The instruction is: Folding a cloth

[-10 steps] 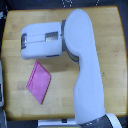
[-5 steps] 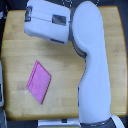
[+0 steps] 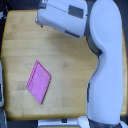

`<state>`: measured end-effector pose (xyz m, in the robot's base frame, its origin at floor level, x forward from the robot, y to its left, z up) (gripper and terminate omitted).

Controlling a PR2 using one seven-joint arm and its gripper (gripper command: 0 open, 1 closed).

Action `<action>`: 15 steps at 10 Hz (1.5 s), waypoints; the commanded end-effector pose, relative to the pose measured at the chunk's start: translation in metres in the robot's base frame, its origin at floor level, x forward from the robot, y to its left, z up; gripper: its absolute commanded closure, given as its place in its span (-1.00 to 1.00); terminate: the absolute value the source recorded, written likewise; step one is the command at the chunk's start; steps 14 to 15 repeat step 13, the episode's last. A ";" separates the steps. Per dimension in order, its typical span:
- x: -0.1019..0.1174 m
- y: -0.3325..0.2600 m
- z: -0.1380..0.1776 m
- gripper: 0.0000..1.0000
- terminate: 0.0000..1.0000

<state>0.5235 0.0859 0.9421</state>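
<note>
The cloth is a flat pink-magenta rectangle lying tilted on the wooden table, at the exterior view's lower left. The robot's white arm rises from the bottom right and bends across the top of the view. Its boxy white forearm and wrist reach toward the top left, well away from the cloth. The fingers of the gripper do not show; they are hidden or past the top edge.
The table's light wood surface fills most of the view. A dark strip runs along the left edge. The arm's base stands at the bottom right.
The forearm has swung up and toward the exterior view's right, away from the cloth. The cloth lies in the same place and shape.
</note>
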 end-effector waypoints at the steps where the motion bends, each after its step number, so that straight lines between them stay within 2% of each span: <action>1: 0.022 -0.165 0.028 -1.00 -1.00; 3: 0.030 -0.204 0.026 -1.00 -1.00; 4: 0.035 -0.242 0.028 -1.00 -1.00; 12: 0.042 -0.364 0.020 -1.00 -1.00; 13: 0.046 -0.376 0.020 -1.00 1.00; 15: 0.046 -0.376 0.020 -1.00 1.00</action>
